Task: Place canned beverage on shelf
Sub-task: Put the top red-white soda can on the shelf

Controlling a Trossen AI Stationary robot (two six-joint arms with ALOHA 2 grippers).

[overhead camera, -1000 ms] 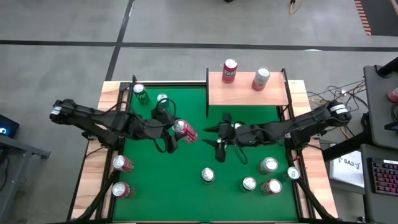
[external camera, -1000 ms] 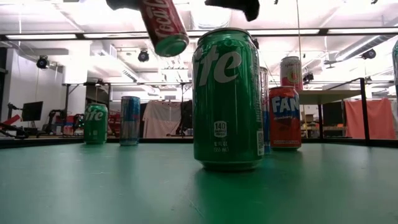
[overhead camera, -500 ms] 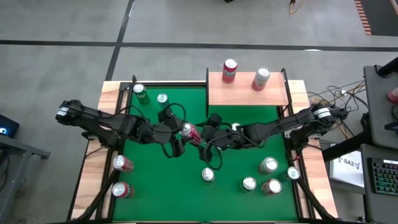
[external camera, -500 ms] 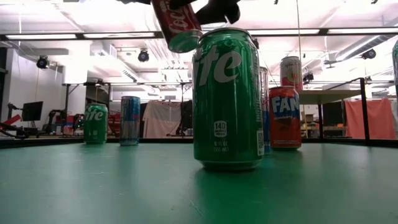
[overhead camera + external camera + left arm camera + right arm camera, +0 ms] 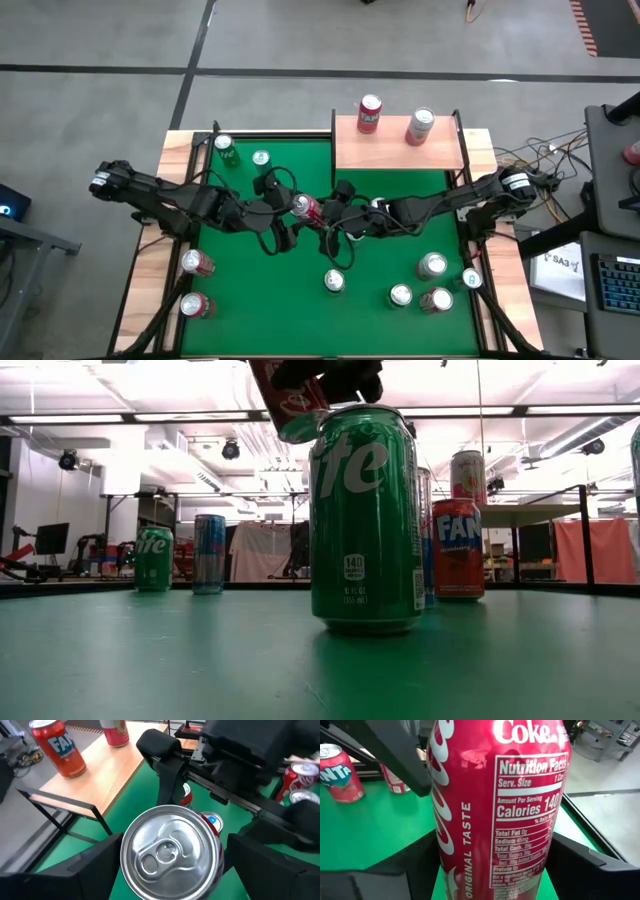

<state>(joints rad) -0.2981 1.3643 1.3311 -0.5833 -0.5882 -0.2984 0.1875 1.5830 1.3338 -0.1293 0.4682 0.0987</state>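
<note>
Meeting above the middle of the green table (image 5: 240, 300), the left gripper (image 5: 292, 208) and right gripper (image 5: 325, 214) both have their jaws around the red Coke can (image 5: 306, 209). The shelf (image 5: 397, 146) stands at the far right, carrying two cans.

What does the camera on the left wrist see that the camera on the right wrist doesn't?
Only the left wrist view shows the Coke can's silver top with its pull tab, and the wooden shelf with a Fanta can standing on it.

Only the right wrist view shows the can's side: the Coke lettering and the nutrition label, plus a Fanta can on the green table.

Both show the same red Coke can held up between the two grippers, and the green tabletop.
</note>
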